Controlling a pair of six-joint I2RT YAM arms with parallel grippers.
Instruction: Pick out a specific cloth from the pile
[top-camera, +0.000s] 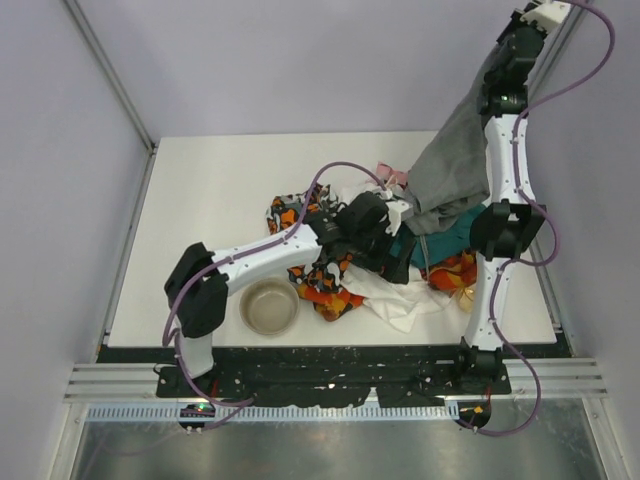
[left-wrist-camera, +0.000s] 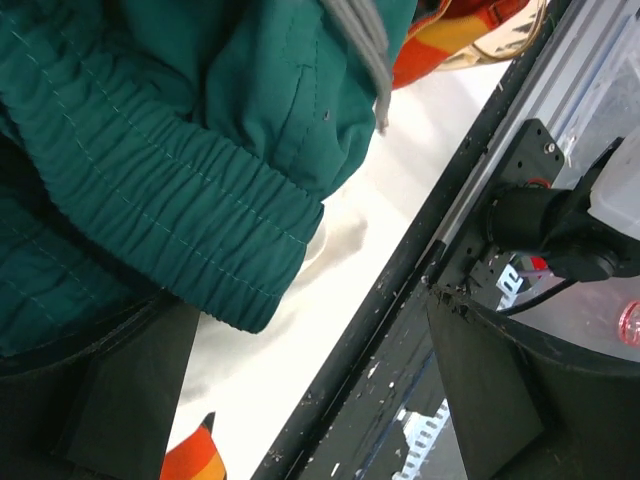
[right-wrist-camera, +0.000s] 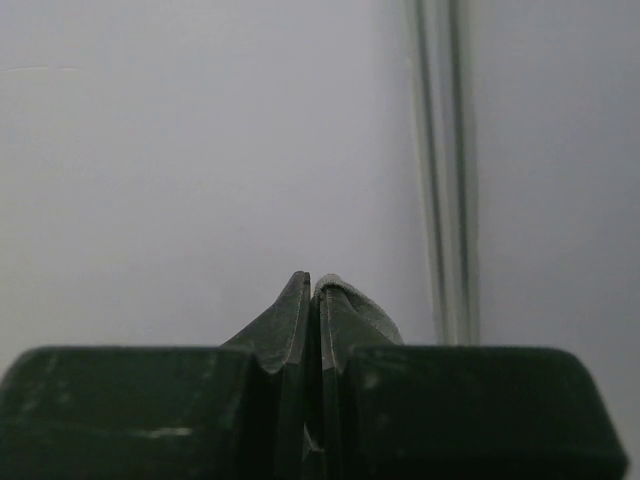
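Observation:
The grey cloth hangs in a long drape from my right gripper, raised high at the back right. Its lower end still lies on the pile of teal, white, pink and orange-patterned cloths. In the right wrist view the right gripper is shut, with a fold of the grey cloth pinched at the fingertips. My left gripper sits low over the pile's middle. It is open, nothing lies between its fingers, and the teal cloth bunches against its left finger.
A beige bowl stands in front of the pile, beside the left arm. The right arm's base and the table's black front rail show in the left wrist view. Walls enclose the table on three sides.

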